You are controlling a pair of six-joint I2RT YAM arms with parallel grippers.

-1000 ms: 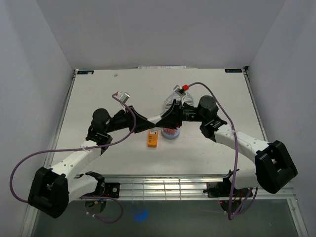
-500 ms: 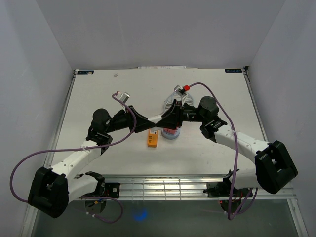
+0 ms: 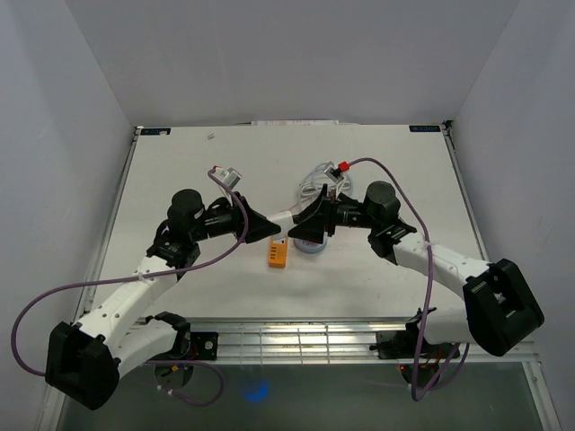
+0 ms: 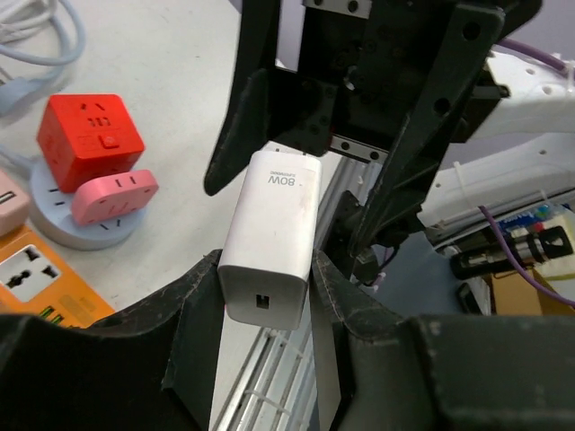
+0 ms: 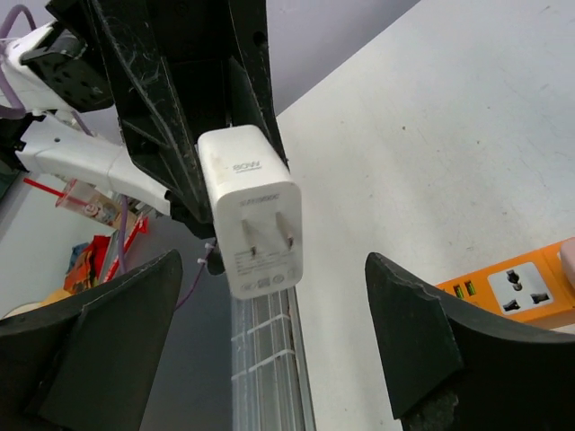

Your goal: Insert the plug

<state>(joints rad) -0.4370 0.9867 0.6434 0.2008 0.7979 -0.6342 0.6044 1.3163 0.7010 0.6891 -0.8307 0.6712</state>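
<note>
Left gripper [image 4: 266, 274]: fingers clamped on the two flat sides of the white plug [image 4: 269, 238], gripping its back end. Grip looks square, with no tilt visible.

Right gripper [image 5: 272, 260]: fingers spread wide and touching nothing. It faces the plug head-on from the far end, close to it.

Plug's long axis runs straight out along the left fingers. The two prongs [image 5: 269, 235] are at the outer end and point at the right gripper, so they look roughly level, not down.

Orange power strip [image 3: 278, 254]: flat on the table [image 3: 180, 171], below the left gripper's tip and slightly to its near side. In the left wrist view it sits low and to the left of the fingers. Left arm is nearer and already has the load.

Judgement: the move turns on swinging the prongs from level to downward, then lining the two blades up with a slot in the strip.

Round socket stand [image 4: 90, 144] with red and pink blocks sits just beyond the strip, close enough to crowd a descent. Coiled white cable [image 3: 314, 175] lies farther off. Table surface is plain, white and smooth. The strip is loose on it and may slide under push.
</note>
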